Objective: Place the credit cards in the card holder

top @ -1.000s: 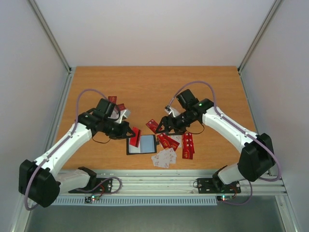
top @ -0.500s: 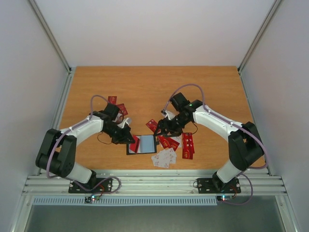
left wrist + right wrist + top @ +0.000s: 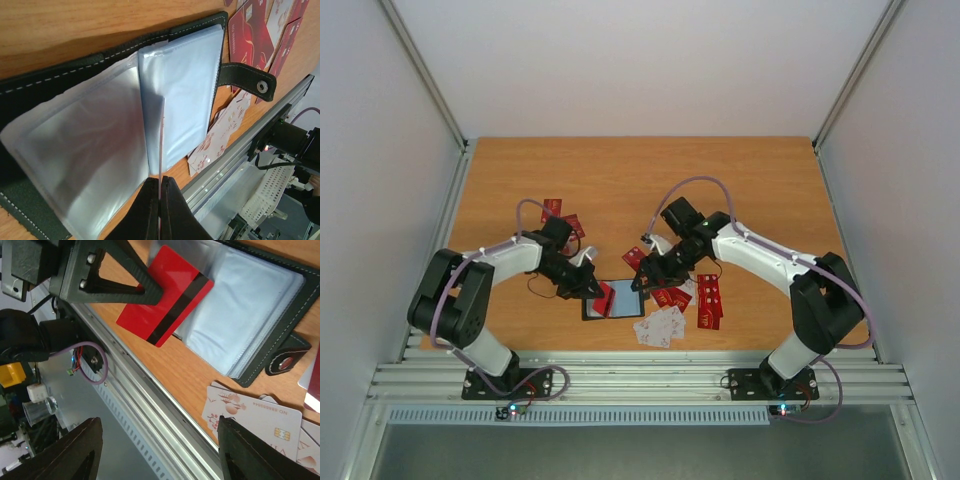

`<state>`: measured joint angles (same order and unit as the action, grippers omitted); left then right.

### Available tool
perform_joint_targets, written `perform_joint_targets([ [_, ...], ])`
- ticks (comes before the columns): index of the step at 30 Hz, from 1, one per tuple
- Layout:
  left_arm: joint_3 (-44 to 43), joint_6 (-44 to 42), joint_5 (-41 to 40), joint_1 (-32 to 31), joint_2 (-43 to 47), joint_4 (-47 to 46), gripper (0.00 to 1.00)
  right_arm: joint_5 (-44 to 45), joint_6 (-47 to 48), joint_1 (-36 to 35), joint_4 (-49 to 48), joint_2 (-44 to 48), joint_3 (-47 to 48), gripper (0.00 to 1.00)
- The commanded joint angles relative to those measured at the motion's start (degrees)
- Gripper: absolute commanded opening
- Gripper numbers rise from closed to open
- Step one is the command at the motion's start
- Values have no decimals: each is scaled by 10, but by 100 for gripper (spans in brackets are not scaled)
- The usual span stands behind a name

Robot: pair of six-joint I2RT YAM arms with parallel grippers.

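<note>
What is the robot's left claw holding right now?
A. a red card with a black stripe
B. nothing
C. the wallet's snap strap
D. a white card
A: the left gripper is shut on the red card, over the open card holder.

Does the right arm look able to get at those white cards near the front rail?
Probably yes. The right fingers hang open near the white cards, which lie bare beside the card holder; the left fingers and their red card are to one side.
</note>
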<state>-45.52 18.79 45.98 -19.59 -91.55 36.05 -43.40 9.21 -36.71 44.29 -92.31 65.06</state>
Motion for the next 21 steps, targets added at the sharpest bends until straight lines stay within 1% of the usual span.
perform_joint_targets([
  [1,3,-11,6,3,-12,-23,0,-10,19,-6,-10,-13,2,63],
  [8,9,-10,4,3,-15,-30,0,-15,31,-29,-2,-53,25,59],
  [11,7,-12,-2,2,-11,-24,0,7,33,-44,10,-72,44,57],
  [21,8,-13,1,2,-12,-27,0,88,23,-62,39,-132,95,43],
])
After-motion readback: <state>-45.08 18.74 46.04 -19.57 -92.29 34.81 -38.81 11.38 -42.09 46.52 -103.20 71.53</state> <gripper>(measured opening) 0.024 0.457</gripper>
